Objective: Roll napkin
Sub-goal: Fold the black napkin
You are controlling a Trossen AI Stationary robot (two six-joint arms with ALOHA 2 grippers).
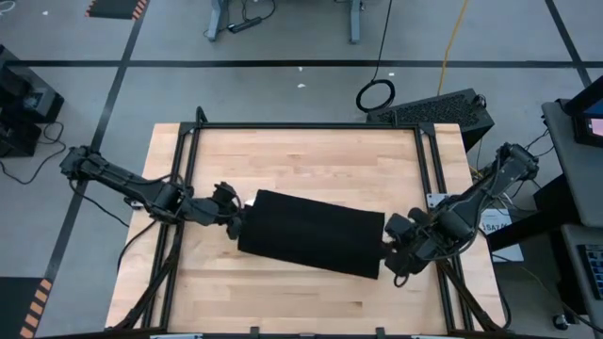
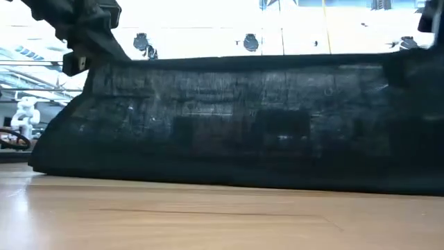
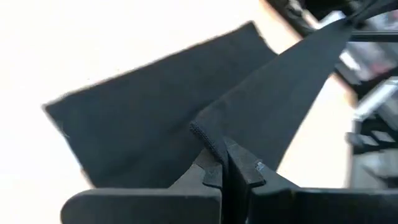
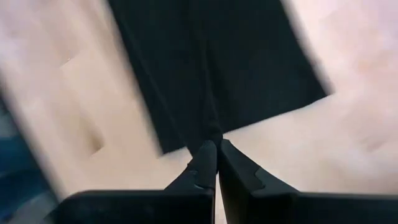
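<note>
- Step in hand: fold/roll start. Black napkin (image 1: 314,233) lies mid-table, its middle lifted taut between both arms; low view shows it raised like a curtain above the wooden tabletop (image 1: 301,151).
- Left gripper (image 3: 222,163) clenched on the middle of a napkin edge; it sits at the cloth's left end.
- Right gripper (image 4: 216,155) pinched shut on the middle of the opposite edge, at the right end.
- Next move likely calls for carrying both edges over together, keeping tension even, else the roll skews.
- Around: black table frame (image 1: 311,126), keyboard (image 1: 433,108) off-table. Nothing blocks the path.
</note>
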